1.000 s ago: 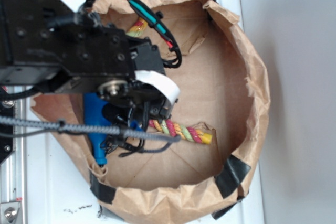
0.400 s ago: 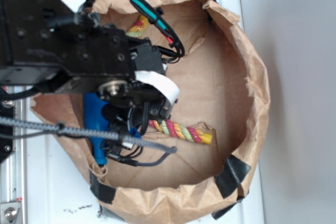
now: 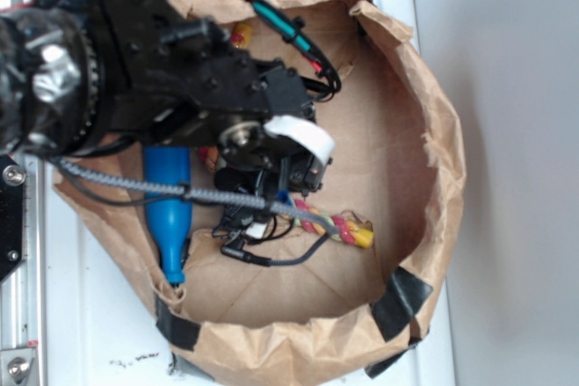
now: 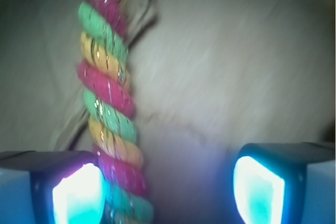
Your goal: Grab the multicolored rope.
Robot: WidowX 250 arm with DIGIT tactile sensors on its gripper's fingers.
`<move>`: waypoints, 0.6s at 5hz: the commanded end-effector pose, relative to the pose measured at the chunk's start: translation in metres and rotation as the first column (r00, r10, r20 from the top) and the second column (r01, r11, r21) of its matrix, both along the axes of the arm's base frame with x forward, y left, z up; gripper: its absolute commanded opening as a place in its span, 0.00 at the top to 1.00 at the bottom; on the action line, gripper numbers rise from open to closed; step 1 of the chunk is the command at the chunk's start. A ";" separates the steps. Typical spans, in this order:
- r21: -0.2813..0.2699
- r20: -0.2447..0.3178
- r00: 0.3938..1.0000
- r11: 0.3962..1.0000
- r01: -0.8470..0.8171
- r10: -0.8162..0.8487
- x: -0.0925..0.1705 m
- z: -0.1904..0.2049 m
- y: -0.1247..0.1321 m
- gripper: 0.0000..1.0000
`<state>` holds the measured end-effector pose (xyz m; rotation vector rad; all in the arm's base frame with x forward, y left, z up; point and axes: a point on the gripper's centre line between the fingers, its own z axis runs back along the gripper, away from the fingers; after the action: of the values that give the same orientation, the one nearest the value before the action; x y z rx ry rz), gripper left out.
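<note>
Item 1, my claw (image 4: 168,187): seen from the wrist, its two fingers (image 4: 76,192) stand apart at the bottom corners of the picture, glowing blue-white, with a wide gap between them. Nothing is clamped. From outside, the claw is mostly hidden under my black arm (image 3: 181,88), which reaches in from the left over the bag.

Item 2, rope (image 4: 107,103): a thick twist of red, yellow and green strands. In the wrist picture it runs from the top edge down to the bottom, passing just beside the inner face of the left finger; whether it touches that finger I cannot tell. In the outside picture its yellow-tipped end (image 3: 348,230) lies on the bag floor, right of my arm, and another short stretch shows at the far side, near the bag wall.

Item 3, paper bag (image 3: 434,160): brown, rolled down into a round wall, patched with black tape at the near right. It stands on a white tabletop (image 3: 99,341).

Item 4, blue bottle (image 3: 169,205): lies inside the bag at the left, neck pointing near.

Item 5, grey braided cable (image 3: 136,187): crosses over the bottle toward the rope.
</note>
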<state>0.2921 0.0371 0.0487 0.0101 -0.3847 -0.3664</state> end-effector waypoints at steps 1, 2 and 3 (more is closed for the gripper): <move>0.021 0.064 0.998 0.999 0.026 -0.027 0.005 -0.005 0.003 0.00; 0.020 0.056 0.998 1.000 0.015 -0.016 0.008 -0.006 0.008 0.00; 0.023 0.044 0.999 1.000 -0.020 0.019 0.013 -0.012 0.016 1.00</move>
<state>0.3003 0.0456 0.0316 0.0264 -0.4034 -0.3719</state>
